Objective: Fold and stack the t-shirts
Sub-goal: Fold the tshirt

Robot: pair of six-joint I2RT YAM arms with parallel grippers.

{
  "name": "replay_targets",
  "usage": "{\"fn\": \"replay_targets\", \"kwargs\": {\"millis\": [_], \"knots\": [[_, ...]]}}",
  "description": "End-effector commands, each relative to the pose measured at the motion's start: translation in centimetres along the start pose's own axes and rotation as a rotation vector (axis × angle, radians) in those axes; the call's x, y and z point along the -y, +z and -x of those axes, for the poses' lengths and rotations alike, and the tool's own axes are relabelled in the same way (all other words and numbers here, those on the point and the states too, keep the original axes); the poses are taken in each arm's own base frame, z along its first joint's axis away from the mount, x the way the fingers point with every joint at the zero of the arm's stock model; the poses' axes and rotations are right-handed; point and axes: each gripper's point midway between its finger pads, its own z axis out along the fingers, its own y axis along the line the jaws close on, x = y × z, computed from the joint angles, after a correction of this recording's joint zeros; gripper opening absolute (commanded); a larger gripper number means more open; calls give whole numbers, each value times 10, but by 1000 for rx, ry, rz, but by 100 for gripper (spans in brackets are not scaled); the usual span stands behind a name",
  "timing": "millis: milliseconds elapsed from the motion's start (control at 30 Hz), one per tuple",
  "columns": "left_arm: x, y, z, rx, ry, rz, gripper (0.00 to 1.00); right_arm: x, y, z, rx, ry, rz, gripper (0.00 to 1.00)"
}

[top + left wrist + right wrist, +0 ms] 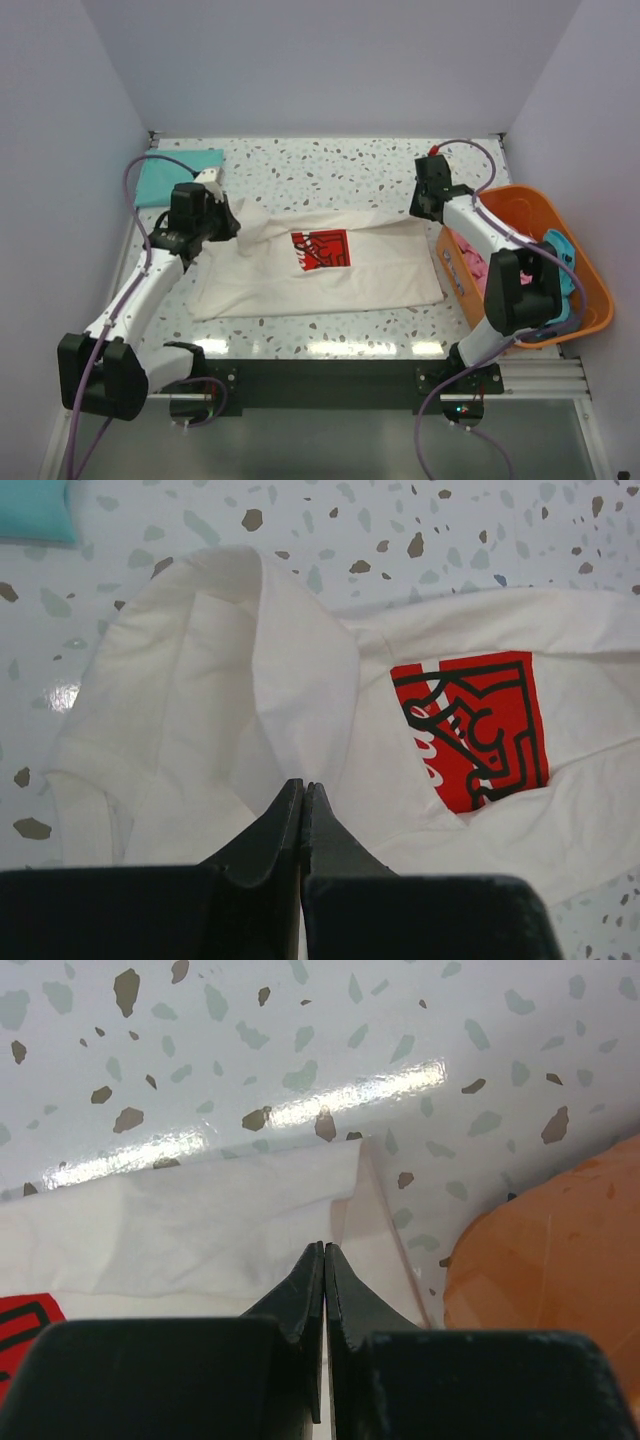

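left claw (pixel 302 786), right claw (pixel 325 1248) pinched on cream shirt (pixel 385 272) | basket (pixel 601 296): pink shirt (pixel 478 268), blue shirt (pixel 562 248)

Cream t-shirt (pixel 330 285): plain off-white. Its square print (pixel 470 725): red, black line drawing. Teal t-shirt (pixel 178 177): solid teal. Basket (pixel 592 300): orange. In it, pink cloth (pixel 472 265) and light blue cloth (pixel 566 255). Table (pixel 340 165): white, speckled with grey, brown and pale green flecks. My left gripper (pixel 303 792) and right gripper (pixel 325 1255): black fingers. My cables (pixel 128 185): purple.
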Motion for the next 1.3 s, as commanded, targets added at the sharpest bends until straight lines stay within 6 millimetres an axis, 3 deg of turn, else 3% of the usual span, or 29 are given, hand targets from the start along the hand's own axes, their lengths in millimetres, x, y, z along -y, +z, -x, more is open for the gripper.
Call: {"fn": "replay_targets", "kwargs": {"millis": [0, 100, 167, 300, 433, 600, 833, 1067, 1267], "knots": [[3, -28, 14, 23, -170, 61, 0, 1, -17, 13, 43, 9, 24, 0], [9, -46, 4, 24, -245, 45, 0, 3, -20, 12, 37, 3, 20, 0], [14, -46, -18, -30, -322, 20, 0, 3, -20, 10, 28, -3, 21, 0], [12, -59, -40, -77, -428, 53, 0, 2, -21, 12, 28, -6, 22, 0], [16, -78, -36, -34, -492, 49, 0, 4, -24, 16, 24, -13, 12, 0], [11, -102, -49, -22, -555, 87, 0, 5, -23, 11, 17, -21, 12, 0], [1, -105, -79, -56, -615, 139, 0, 8, -36, 11, 31, -17, 27, 0], [-11, -106, -95, -68, -639, 206, 0, 16, -53, 20, 52, -33, 9, 0], [-22, -110, -101, -70, -649, 278, 0, 23, -45, 0, -3, -75, -13, 0]]}}
